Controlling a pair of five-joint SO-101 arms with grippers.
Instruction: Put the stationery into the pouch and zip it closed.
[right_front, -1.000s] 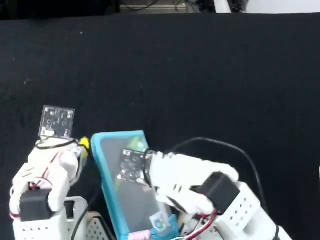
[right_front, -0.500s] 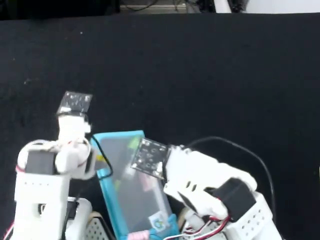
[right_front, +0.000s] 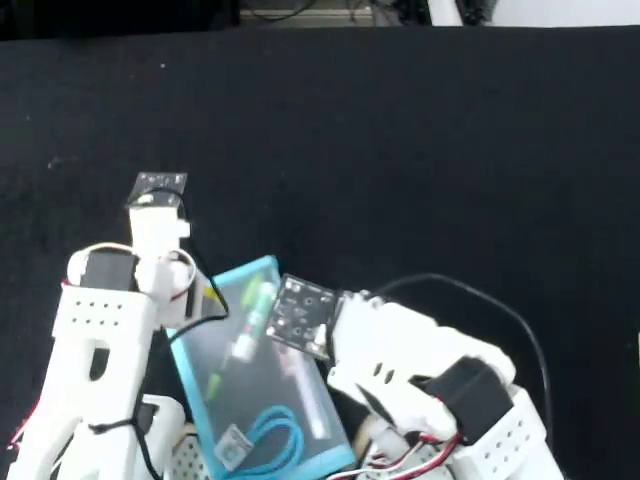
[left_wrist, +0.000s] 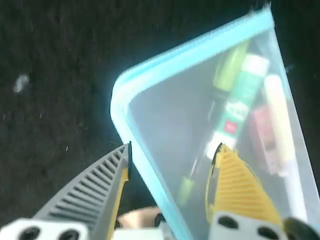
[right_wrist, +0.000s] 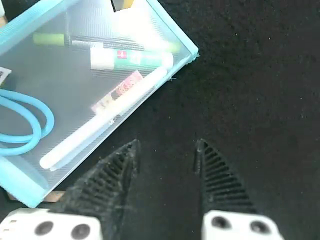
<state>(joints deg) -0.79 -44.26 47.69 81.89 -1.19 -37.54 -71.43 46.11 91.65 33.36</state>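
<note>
Pouch (right_front: 255, 385) at bench (right_front: 400, 150) near edge, stationery (right_wrist: 131, 60) inside. Left fingers (left_wrist: 97, 187) apart astride its corner edge, likely to pin it; right fingers (right_wrist: 114, 176) apart just beside, poised for zip

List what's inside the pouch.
Through the clear pouch: green pen, green-white stick, pink eraser, white pen. The blue cord loop may lie on top. Anything beneath those items is covered.
</note>
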